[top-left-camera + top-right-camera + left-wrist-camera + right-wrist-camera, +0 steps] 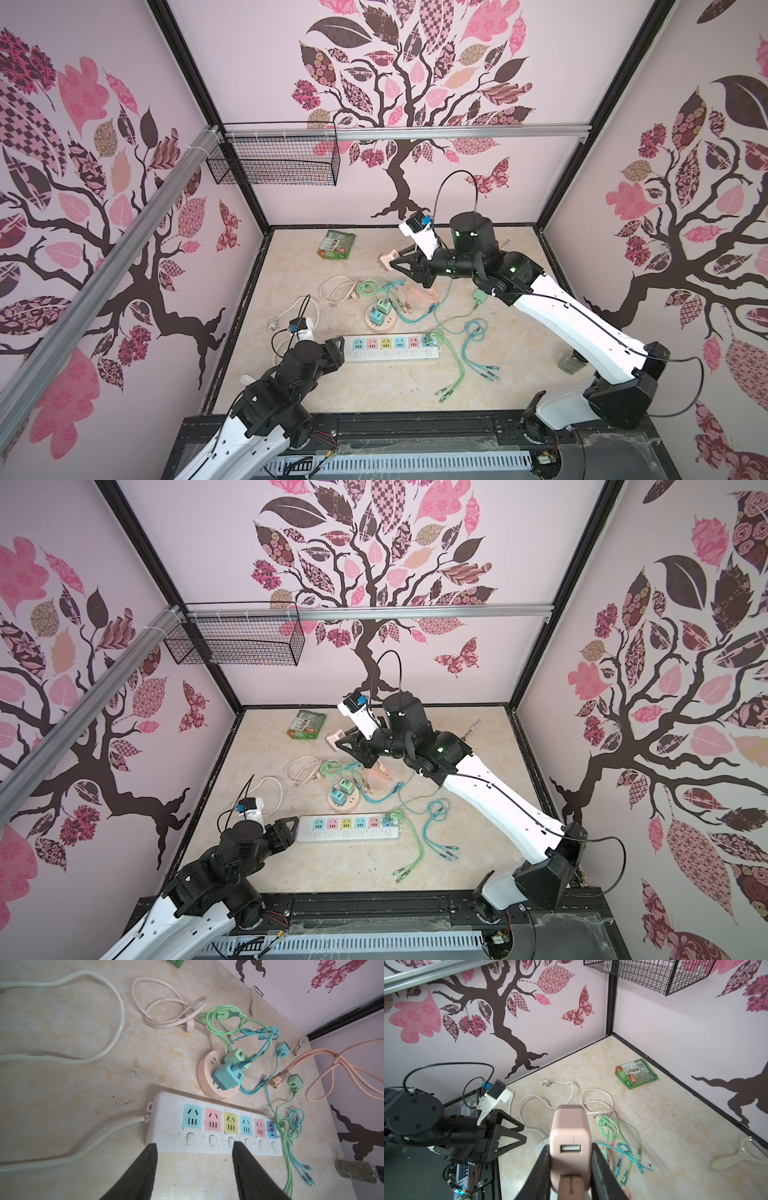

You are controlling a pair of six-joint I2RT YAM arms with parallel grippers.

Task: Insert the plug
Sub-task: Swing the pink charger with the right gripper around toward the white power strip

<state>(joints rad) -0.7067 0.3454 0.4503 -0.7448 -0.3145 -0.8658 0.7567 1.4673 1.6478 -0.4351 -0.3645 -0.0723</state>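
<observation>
The marble-patterned table (374, 390) carries the white power strip (390, 349), which lies flat towards the front. Its coloured sockets face up, and all look free as far as we can see.

The left gripper (194, 1145) hangs over the strip's cord end with its jaws spread and nothing between them. The fingers do not touch the casing.

The right gripper (569, 1147) is pinching the pink USB charger (569, 1124) by its sides. The charger is in the air, well behind the strip. Its USB port faces the wrist camera and its prongs are out of that view.

Our judgement is that this is the carry phase. To do it well, we should:
- bring the left fingers down to pin the strip;
- turn the charger prongs-down;
- square it over one opening, say the pale blue socket (192, 1115);
- press straight, with no tilt.
</observation>
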